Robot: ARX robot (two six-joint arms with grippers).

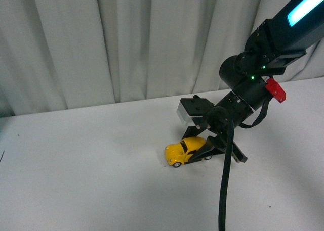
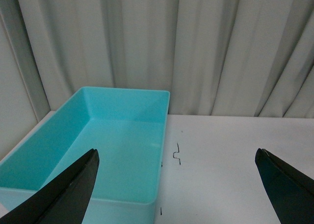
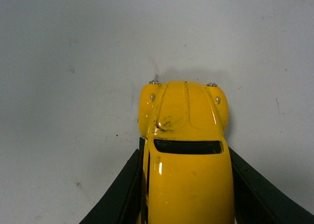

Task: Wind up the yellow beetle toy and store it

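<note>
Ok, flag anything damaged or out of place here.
The yellow beetle toy has a dark scuff on its bonnet, ahead of the windscreen. The table carries a few small dark marks beside the teal bin. Nothing else stands out.

You have the beetle [image 3: 186, 155] on the white table [image 3: 64, 87], pinched between the two black fingers [image 3: 120, 194] of the right gripper [image 3: 184, 158], one pressed to each flank. Its nose points away from the gripper. A dark scuff [image 3: 167, 122] marks its hood [image 3: 194, 109].
</note>
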